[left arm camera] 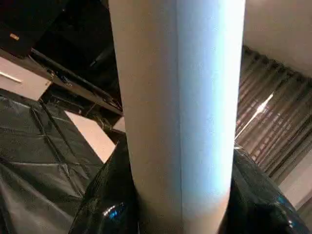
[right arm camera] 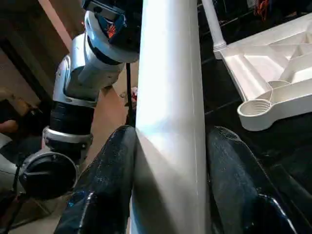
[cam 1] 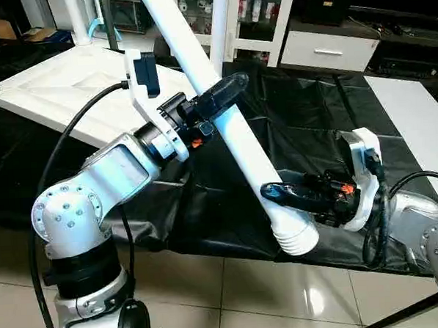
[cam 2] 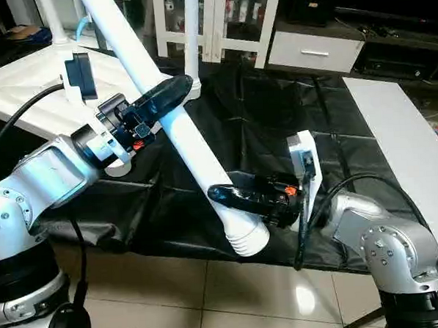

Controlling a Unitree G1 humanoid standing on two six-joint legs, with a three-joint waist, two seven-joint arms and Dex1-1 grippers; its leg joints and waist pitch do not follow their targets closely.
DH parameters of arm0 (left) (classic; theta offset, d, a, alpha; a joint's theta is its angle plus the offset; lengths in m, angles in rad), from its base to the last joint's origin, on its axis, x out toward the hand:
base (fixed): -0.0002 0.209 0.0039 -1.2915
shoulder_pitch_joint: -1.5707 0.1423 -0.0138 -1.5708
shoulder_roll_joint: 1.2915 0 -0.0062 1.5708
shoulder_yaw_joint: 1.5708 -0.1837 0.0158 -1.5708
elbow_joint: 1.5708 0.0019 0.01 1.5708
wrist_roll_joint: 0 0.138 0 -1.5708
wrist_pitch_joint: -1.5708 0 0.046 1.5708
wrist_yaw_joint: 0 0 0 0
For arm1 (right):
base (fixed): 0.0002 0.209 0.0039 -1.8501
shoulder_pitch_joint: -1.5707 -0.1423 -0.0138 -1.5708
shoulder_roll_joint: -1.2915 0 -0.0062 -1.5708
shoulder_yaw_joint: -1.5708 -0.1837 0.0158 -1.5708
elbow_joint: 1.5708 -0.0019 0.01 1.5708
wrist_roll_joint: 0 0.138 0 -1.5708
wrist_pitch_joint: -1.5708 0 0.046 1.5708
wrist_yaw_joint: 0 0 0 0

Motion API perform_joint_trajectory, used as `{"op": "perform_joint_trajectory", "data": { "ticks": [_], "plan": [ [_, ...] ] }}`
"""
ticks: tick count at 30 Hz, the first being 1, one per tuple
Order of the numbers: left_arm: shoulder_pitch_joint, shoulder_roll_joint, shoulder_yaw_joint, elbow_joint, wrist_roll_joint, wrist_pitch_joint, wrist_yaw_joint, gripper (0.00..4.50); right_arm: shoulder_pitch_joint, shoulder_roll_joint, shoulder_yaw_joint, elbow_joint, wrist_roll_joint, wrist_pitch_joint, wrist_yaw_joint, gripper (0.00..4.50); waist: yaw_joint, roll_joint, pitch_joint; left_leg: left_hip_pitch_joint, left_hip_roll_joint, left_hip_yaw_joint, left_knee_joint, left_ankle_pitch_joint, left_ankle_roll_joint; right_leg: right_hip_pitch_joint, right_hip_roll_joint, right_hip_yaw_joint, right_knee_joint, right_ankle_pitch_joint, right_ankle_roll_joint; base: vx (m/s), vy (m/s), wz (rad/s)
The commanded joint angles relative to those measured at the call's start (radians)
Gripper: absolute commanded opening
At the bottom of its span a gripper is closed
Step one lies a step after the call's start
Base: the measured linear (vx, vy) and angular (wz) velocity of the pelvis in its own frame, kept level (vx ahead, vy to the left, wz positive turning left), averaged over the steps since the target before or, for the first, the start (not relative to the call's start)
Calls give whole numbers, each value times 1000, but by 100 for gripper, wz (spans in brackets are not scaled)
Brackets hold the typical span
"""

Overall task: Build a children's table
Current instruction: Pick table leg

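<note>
A long white table leg (cam 1: 232, 126) slants across the scene, its threaded end (cam 1: 296, 237) low and near me over the table edge. My left gripper (cam 1: 226, 97) is shut on the leg's middle, one black finger lying across it. My right gripper (cam 1: 276, 198) is shut on the leg just above the threads. In the wrist views the leg (left arm camera: 178, 112) (right arm camera: 168, 112) sits tight between black fingers (left arm camera: 102, 209) (right arm camera: 105, 185). The white table top (cam 1: 53, 84) lies ribbed side up at the back left, with an open corner socket (right arm camera: 256, 107). Three other legs (cam 1: 75, 17) (cam 1: 219, 24) stand upright at its corners.
A black sheet (cam 1: 311, 108) covers the work surface. A white board (cam 1: 419, 124) lies along the right side. White cabinets with a drawer (cam 1: 327, 48) stand behind. Tiled floor (cam 1: 248, 295) lies below the near edge.
</note>
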Motion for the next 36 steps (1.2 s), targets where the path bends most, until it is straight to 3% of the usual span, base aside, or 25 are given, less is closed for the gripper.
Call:
{"op": "perform_joint_trajectory", "data": {
  "ticks": [1,5,10,11,14,15,21,26,28,36],
  "plan": [
    [-27,24,-16,3,39,-11,9,177,-26,-9,-12,24,-28,-17,-32,236,0,-2,-65,18,45,-19,-73,-65,-10,48,-70,63,-84,-101,-145,0,0,0],
    [-46,90,-87,-9,99,9,-27,175,-77,-31,-2,39,-61,-24,-35,268,-4,0,-64,20,45,-19,-73,-74,-23,47,-69,65,-83,-122,-127,0,0,0],
    [-57,104,-118,-14,120,14,-29,172,-121,-60,22,33,-89,-20,-25,314,-2,-1,-67,19,46,-19,-72,-52,-22,49,-69,63,-75,-72,-150,0,0,0],
    [-62,112,-130,-15,125,19,-29,172,-142,-76,44,28,-116,-17,-29,324,-2,-6,-67,19,46,-17,-72,-53,-21,49,-69,64,-78,-74,-150,0,0,0],
    [-66,122,-147,-18,135,17,-28,172,-165,-98,82,19,-158,-20,-31,330,-2,-5,-64,20,46,-16,-72,-61,-26,47,-71,66,-78,-101,-147,0,0,0],
    [-73,131,-160,-15,144,5,-34,172,-181,-101,118,11,-196,-22,-55,330,-2,-8,-64,19,46,-15,-72,-64,-26,48,-71,66,-79,-107,-146,0,0,0],
    [-86,150,-188,-22,174,-1,-54,172,-198,-82,182,10,-274,-26,-129,330,-3,-5,-65,19,45,-17,-72,-55,-32,46,-70,66,-76,-95,-144,0,0,0],
    [-89,162,-213,-32,186,-2,-81,172,-203,-70,196,9,-271,3,-145,330,-3,-3,-66,21,46,-17,-73,-54,-36,47,-69,66,-71,-66,-152,0,0,0],
    [-97,180,-253,-48,197,-4,-117,172,-212,-73,228,23,-284,19,-142,330,-4,1,-66,21,46,-17,-73,-60,-38,47,-68,66,-72,-63,-155,0,0,0],
    [-100,189,-295,-59,202,-11,-156,172,-225,-66,291,26,-311,20,-111,330,-5,-2,-64,20,46,-16,-74,-76,-49,48,-70,68,-72,-80,-160,0,0,0]
  ]
}}
